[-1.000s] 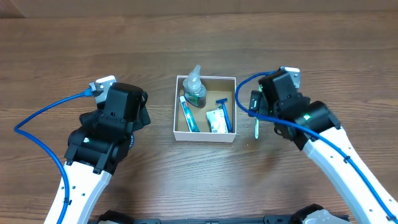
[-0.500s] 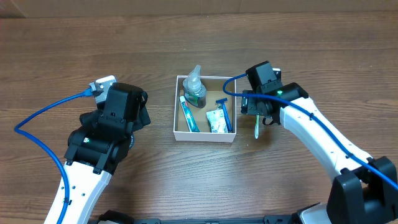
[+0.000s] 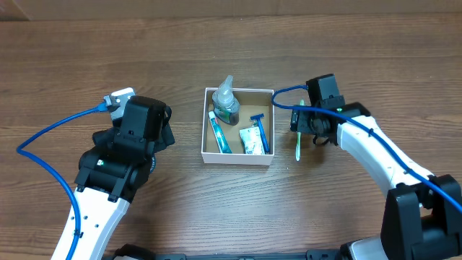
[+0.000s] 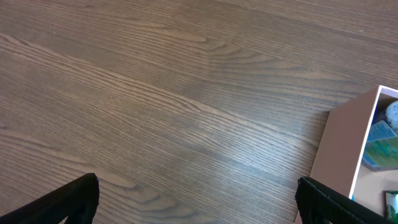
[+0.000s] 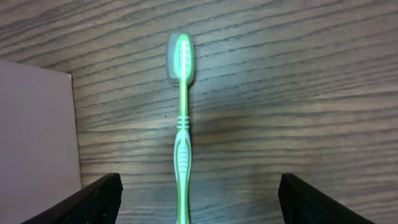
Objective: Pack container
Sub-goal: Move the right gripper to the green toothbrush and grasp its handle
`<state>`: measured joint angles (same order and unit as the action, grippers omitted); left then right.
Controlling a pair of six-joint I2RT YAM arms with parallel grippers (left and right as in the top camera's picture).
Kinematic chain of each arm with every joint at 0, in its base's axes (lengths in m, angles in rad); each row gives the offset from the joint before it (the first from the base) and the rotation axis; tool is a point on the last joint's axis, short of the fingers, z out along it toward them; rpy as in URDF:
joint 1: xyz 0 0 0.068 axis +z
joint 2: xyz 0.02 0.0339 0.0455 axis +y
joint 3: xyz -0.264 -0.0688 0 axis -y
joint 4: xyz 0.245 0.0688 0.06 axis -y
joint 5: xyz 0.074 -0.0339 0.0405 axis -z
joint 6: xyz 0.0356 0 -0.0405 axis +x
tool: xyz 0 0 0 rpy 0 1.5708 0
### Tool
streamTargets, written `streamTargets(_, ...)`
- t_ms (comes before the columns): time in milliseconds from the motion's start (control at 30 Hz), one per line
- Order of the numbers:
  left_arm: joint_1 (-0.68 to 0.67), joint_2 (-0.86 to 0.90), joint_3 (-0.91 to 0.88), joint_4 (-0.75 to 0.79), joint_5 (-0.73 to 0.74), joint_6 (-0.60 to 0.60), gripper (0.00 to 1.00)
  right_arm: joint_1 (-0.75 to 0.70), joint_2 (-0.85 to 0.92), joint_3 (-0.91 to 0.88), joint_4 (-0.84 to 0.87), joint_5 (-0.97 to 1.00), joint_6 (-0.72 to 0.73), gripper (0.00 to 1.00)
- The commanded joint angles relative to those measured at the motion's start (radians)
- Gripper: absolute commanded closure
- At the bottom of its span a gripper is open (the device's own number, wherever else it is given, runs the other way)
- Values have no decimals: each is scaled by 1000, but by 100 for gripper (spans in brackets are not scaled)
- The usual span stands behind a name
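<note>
The container (image 3: 238, 154) is a small square box with white walls and a brown inside, at the table's middle. It holds a clear bottle (image 3: 226, 101), a toothpaste tube (image 3: 218, 132), a blue razor (image 3: 260, 132) and a small packet (image 3: 250, 141). A green toothbrush (image 3: 299, 144) lies on the table just right of the box. In the right wrist view the toothbrush (image 5: 181, 130) lies between my right gripper's (image 5: 198, 202) open fingers, untouched. The box wall (image 5: 37, 124) is at the left. My left gripper (image 4: 198, 202) is open over bare wood left of the box (image 4: 345, 149).
The wood table (image 3: 231, 43) spreads all round the box. A blue cable (image 3: 50, 133) loops out left of the left arm. Another blue cable (image 3: 285, 94) arcs by the right wrist, above the box's right corner.
My right arm swung toward the box and then back right, and its wrist now sits by the toothbrush's upper and middle part. The toothbrush and the left arm have not moved.
</note>
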<state>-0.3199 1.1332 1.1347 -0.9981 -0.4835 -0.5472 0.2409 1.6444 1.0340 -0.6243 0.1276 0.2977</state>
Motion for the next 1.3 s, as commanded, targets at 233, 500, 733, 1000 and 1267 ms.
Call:
streamTargets(233,5,4,14,4,-13,9,0,-3,84,-81,176,-18,-18,21)
streamTargets(500,5,4,14,4,-13,9,0,-3,163,-79,217,-14,-18,32)
streamTargets(733,5,4,14,4,-14,9,0,-3,163,-69,188,-14,-17,72)
streamTargets(1000,5,4,14,4,-13,9,0,-3,135,-13,101,-13,-18,82)
streamTargets(1267,5,4,14,4,-13,9,0,-3,-9,-4,60,-5,-17,93)
